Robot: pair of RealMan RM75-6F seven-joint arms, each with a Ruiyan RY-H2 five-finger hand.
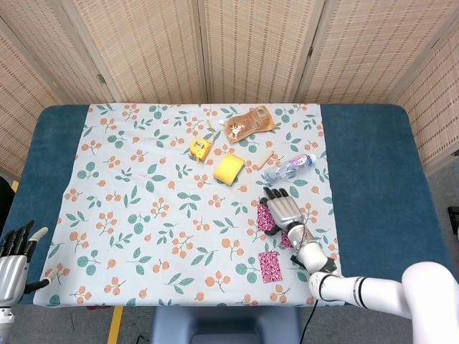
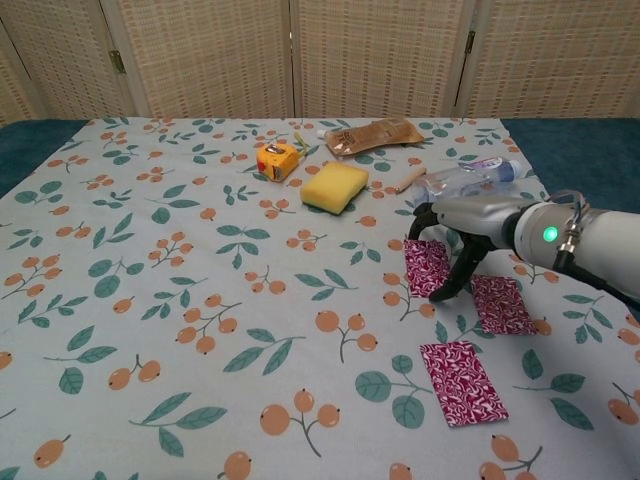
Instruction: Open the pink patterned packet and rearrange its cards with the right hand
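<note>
Nearest the robot, one pink card lies flat, on the near side of the right hand; a second card sits beside its wrist; the third card lies under the arched fingertips, long axis pointing away; whether they touch it, I cannot tell; nothing is held; the left hand waits far off, fingers apart, empty.

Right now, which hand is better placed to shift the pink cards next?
The right hand. Its fingers are arched down over the farthest pink card, with the other two cards close by. The left hand sits off the table's near left corner, far from them.
</note>
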